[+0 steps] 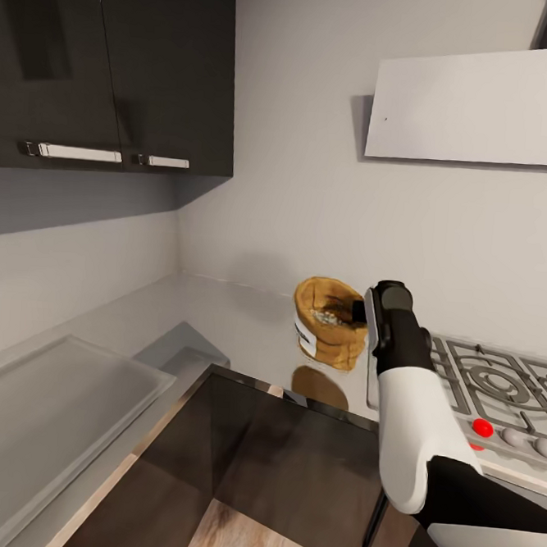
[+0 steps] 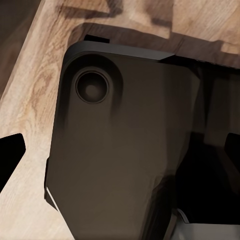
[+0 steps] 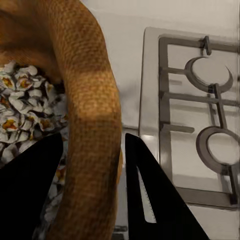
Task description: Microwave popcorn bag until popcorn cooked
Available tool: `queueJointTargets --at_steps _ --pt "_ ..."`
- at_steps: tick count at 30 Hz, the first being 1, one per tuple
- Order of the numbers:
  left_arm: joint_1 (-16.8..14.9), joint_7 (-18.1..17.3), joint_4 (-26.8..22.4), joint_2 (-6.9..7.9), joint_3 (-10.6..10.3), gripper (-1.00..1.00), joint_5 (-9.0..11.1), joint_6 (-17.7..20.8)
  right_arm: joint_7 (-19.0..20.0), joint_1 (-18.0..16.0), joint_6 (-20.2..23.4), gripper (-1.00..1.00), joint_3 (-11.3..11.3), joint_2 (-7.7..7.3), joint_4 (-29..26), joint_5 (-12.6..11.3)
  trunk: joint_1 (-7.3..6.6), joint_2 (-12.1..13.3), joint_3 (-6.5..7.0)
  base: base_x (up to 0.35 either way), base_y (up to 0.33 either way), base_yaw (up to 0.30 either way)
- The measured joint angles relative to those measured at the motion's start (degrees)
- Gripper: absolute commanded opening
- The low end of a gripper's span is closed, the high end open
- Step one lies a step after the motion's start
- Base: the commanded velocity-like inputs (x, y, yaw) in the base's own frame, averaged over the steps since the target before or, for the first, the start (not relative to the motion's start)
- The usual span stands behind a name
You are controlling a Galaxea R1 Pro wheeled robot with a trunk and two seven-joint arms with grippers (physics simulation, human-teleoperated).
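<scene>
Our right pincer (image 3: pixel 90 190) straddles the thick woven rim of the popcorn bag (image 1: pixel 329 321) (bumpy tan paper), jaws apart, above the smooth grey worktop (image 1: pixel 245 325) just beside the steel hob (image 1: pixel 495 381).

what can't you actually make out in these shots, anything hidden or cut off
- Head view: the right gripper fingertips, hidden behind the wrist and the popcorn bag rim.
- Right wrist view: whether the fingers actually press the bag's rim, which lies between them; the contact is cut off by the picture's edge.
- Head view: the gas hob runs off the right edge.
- Left wrist view: the left gripper's fingers are mere dark corners; the rest is cropped.
</scene>
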Motion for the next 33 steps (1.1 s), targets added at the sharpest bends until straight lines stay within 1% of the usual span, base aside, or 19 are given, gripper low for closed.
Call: queueJointTargets --at_steps 4,11,27,33 --pt "0.0 0.0 0.0 0.00 -0.1 1.00 -0.1 0.0 0.1 0.0 0.0 -1.00 0.0 0.01 -5.1 0.5 0.00 0.0 0.00 0.000 0.000 0.000" --pt "0.0 0.0 -0.2 -0.01 0.0 1.00 0.0 0.0 0.2 0.0 0.0 -1.00 0.1 -0.01 -5.6 -0.1 0.01 0.0 0.00 -0.038 0.000 0.000" --pt "0.0 0.1 -0.2 -0.08 0.0 1.00 0.0 -0.1 0.4 0.0 0.0 -1.00 0.2 0.01 -5.5 0.7 0.04 0.0 0.00 -0.333 0.000 0.000" --pt "0.0 0.1 -0.2 -0.01 0.0 1.00 0.0 -0.1 0.4 0.0 0.0 -1.00 0.3 0.01 -5.5 0.6 0.04 0.0 0.00 -0.345 0.000 0.000"
